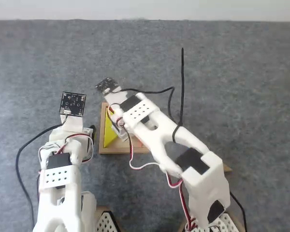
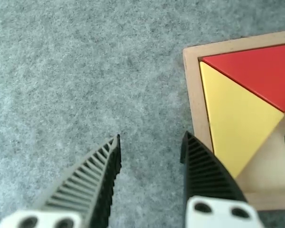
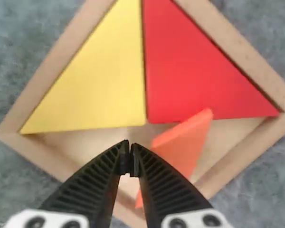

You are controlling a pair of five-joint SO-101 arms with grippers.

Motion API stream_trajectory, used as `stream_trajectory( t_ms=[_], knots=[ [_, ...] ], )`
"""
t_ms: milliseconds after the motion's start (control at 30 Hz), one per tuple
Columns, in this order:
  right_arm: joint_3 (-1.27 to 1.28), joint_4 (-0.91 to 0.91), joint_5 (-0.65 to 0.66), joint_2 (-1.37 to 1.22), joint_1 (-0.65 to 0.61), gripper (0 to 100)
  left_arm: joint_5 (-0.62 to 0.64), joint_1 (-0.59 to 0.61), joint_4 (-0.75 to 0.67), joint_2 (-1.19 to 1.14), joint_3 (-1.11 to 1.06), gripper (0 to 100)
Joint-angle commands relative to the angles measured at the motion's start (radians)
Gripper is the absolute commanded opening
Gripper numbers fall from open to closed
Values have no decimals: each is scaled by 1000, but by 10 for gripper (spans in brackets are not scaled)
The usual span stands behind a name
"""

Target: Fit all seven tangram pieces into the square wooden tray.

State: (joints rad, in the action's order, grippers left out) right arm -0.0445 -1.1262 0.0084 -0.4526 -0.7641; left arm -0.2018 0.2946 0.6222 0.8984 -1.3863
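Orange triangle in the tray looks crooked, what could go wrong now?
1. The orange triangle lies askew, with one corner seemingly on the red triangle. If the shut right gripper pushes it, it might ride up or jam instead of dropping flat.
2. The open left gripper hangs over the carpet right beside the tray. A small sideways move could bump the tray and shift the pieces.

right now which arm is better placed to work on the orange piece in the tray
Right, probably. The right tool, shut, hangs over the tray close beside the orange piece; the left tool is open over carpet outside the tray's rim.
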Motion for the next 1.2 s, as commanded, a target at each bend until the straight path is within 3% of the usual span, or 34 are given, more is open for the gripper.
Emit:
stream_trajectory(
  t_ms=[0, 367, 600, 833, 967, 1167],
  knots=[
    [-94, 8, -11, -1, 68, 9, 14, 8, 3, 31, 27, 206],
    [-107, -1, -15, 76, 108, 9, 14, 8, 3, 31, 27, 206],
    [-57, -265, 29, 283, 41, 9, 14, 8, 5, 31, 27, 206],
    [252, 7, 25, 303, -10, 8, 14, 8, 5, 31, 27, 206],
    [253, -5, -31, 242, 12, 9, 14, 8, 5, 31, 27, 206],
    [252, 68, 14, 194, 48, 9, 14, 8, 5, 31, 27, 206]
  ],
)
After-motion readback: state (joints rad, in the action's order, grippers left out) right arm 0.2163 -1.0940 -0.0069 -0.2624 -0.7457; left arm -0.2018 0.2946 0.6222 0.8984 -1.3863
